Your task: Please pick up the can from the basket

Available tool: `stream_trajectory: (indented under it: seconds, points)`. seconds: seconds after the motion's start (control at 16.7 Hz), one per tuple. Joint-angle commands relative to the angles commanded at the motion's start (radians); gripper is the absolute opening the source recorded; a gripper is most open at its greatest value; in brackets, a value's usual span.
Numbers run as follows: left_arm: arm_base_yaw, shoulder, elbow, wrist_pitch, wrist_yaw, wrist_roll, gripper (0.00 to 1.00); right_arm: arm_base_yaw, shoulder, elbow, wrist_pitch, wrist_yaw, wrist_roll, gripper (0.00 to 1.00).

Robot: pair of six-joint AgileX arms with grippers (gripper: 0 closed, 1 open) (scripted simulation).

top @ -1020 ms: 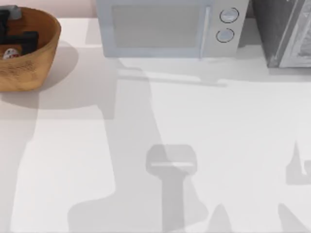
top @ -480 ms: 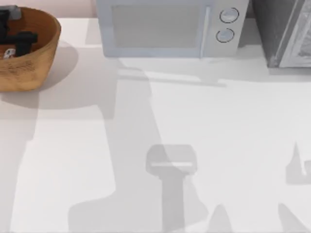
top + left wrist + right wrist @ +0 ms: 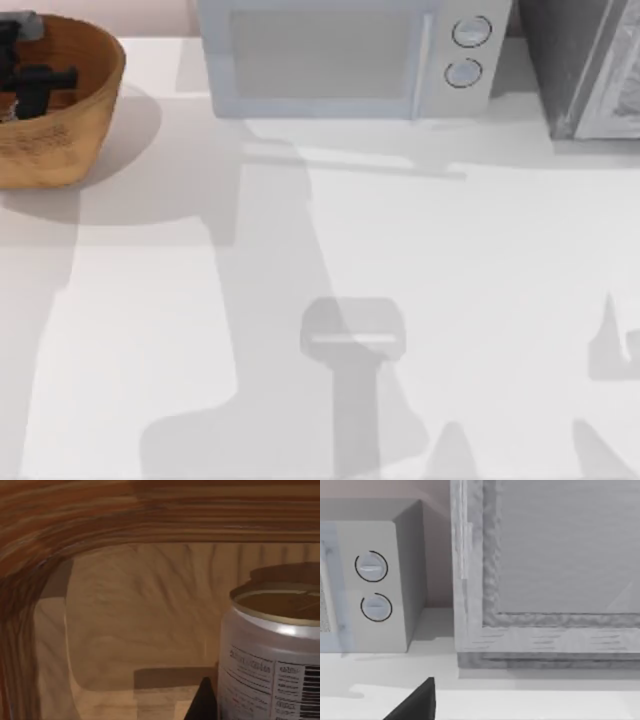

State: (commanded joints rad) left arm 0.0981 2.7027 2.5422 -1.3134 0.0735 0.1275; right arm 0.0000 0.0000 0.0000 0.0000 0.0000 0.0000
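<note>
The orange-brown wooden basket (image 3: 70,130) stands at the table's far left corner. My left gripper (image 3: 35,85) reaches down inside it. In the left wrist view the small white can (image 3: 270,665) sits close up, gold end up, printed text and a barcode on its side, with the basket's inner wall (image 3: 125,605) behind it. One dark fingertip (image 3: 202,705) presses against the can's side, and the gripper is shut on the can. From above, the gripper covers most of the can. My right gripper (image 3: 417,705) is parked at the right, facing the appliances.
A grey-white microwave (image 3: 340,60) stands at the back centre, its two dials (image 3: 372,585) showing in the right wrist view. A grey cabinet (image 3: 590,70) stands at the back right. Arm shadows lie across the white table (image 3: 450,300).
A finger of my left gripper has closed to the left inside the basket. The can, plainly visible beside it a second ago, has slid left with it and is now mostly covered.
</note>
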Motion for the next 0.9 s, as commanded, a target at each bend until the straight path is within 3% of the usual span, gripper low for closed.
stream_trajectory:
  seconds: [0.6, 0.9]
  points:
    - [-0.001, -0.074, -0.047, -0.002, -0.002, -0.013, 0.00, 0.000, 0.000, 0.000, 0.000, 0.000, 0.000, 1.00]
    - [-0.038, -0.273, -0.247, 0.112, 0.043, -0.040, 0.00, 0.000, 0.000, 0.000, 0.000, 0.000, 0.000, 1.00]
